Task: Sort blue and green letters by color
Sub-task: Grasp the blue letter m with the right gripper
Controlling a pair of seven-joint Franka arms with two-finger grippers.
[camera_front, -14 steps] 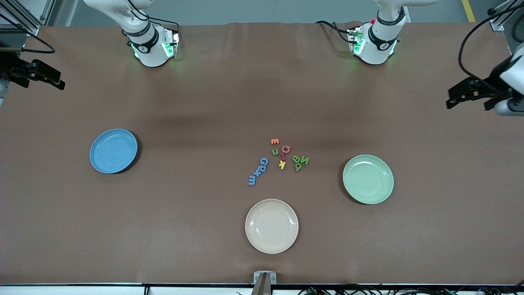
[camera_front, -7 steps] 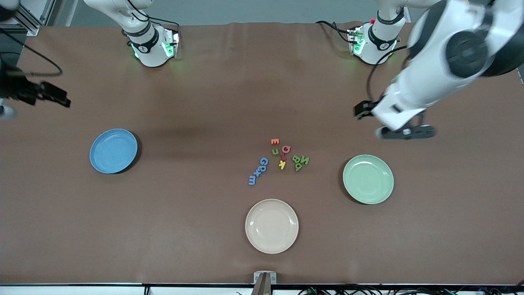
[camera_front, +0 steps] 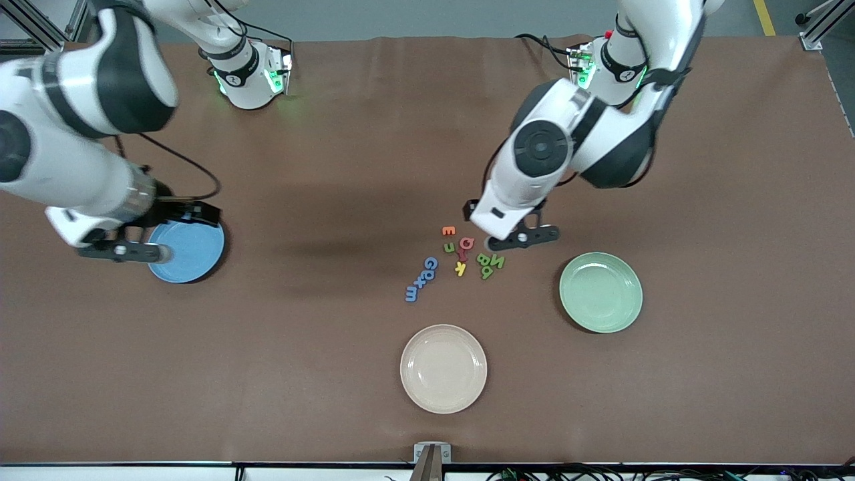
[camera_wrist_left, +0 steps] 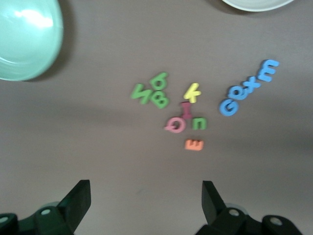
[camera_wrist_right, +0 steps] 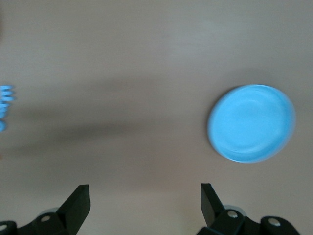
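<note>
Hovering in the middle of the front view, the left gripper [camera_front: 518,239] hangs over the table just beside the green letters [camera_front: 491,264], which lie bunched at frame centre. One more green letter, the n [camera_front: 449,247], sits apart among an orange E [camera_front: 449,231], a pink Q [camera_front: 467,243] and a yellow letter [camera_front: 460,268]. The blue letters [camera_front: 421,279] run in a touching row slightly lower in the frame. The right gripper [camera_front: 127,250] hangs over the rim of the blue plate [camera_front: 194,264] at mid-height; a green plate [camera_front: 600,292] and a cream plate [camera_front: 443,368] lie lower.

In the left wrist view, the fingers [camera_wrist_left: 78,200] stand spread wide with nothing between them, and all the letters show ahead of them.

In the right wrist view, the fingers [camera_wrist_right: 78,203] are likewise spread and empty, with the blue plate ahead.

The letters look light, chunky and probably foam-soft, so a gentle pinch across a straight stroke should do. Packed neighbours may shift, so taking an outer letter first seems wise.
</note>
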